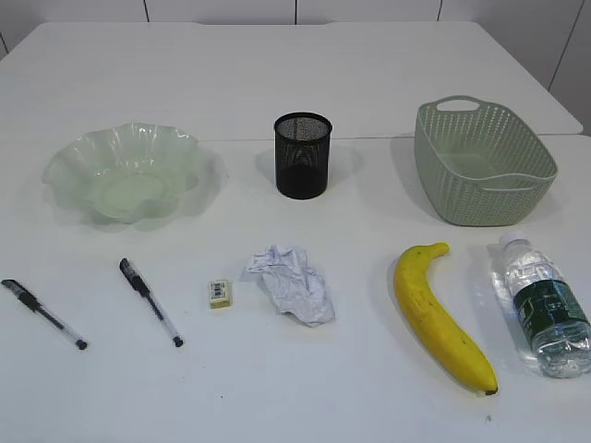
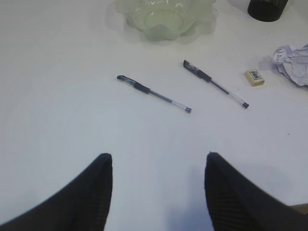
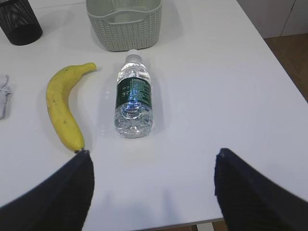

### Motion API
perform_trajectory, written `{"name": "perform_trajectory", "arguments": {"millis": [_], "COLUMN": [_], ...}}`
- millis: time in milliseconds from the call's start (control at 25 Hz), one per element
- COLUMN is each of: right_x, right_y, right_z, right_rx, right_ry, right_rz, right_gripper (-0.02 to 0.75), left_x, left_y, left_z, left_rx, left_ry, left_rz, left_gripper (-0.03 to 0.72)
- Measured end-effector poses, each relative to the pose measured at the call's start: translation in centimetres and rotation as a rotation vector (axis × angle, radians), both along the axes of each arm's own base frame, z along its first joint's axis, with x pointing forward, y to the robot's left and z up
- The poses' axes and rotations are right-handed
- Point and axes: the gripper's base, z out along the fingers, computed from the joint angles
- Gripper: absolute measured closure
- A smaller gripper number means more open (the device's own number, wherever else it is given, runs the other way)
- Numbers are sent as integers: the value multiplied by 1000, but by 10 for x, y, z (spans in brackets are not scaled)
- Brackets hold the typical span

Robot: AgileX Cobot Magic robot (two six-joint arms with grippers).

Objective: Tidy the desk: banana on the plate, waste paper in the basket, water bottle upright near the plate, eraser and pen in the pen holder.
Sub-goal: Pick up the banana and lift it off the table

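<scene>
Both pincers hovering over the white tabletop [image 1: 305, 65], nothing gripped: left pincer [image 2: 159, 166] sitting part open, right pincer [image 3: 154, 163] gaping wide. Banana [image 1: 441, 314] lying beside the water bottle [image 1: 543, 305], which is resting on its side. Crumpled paper [image 1: 294, 283] sitting mid-tabletop, eraser [image 1: 220, 293] just left of it, two pens [image 1: 150, 302] further left. Plate [image 1: 125, 173], pen holder [image 1: 302, 155] and basket [image 1: 482, 163] lining the back.
</scene>
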Motion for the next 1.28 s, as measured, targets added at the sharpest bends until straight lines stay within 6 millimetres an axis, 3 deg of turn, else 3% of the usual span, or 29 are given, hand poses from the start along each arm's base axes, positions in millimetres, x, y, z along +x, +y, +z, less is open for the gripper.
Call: {"name": "perform_trajectory", "arguments": {"millis": [1280], "right_x": [0], "right_y": [2], "right_z": [3], "right_rx": [20], "right_ry": [-25], "right_rz": [15], "right_gripper": [158], "left_x": [0], "left_y": [0], "left_z": [0], "left_rx": [0], "left_ry": [0], "left_rz": [0], "left_gripper": [265]}}
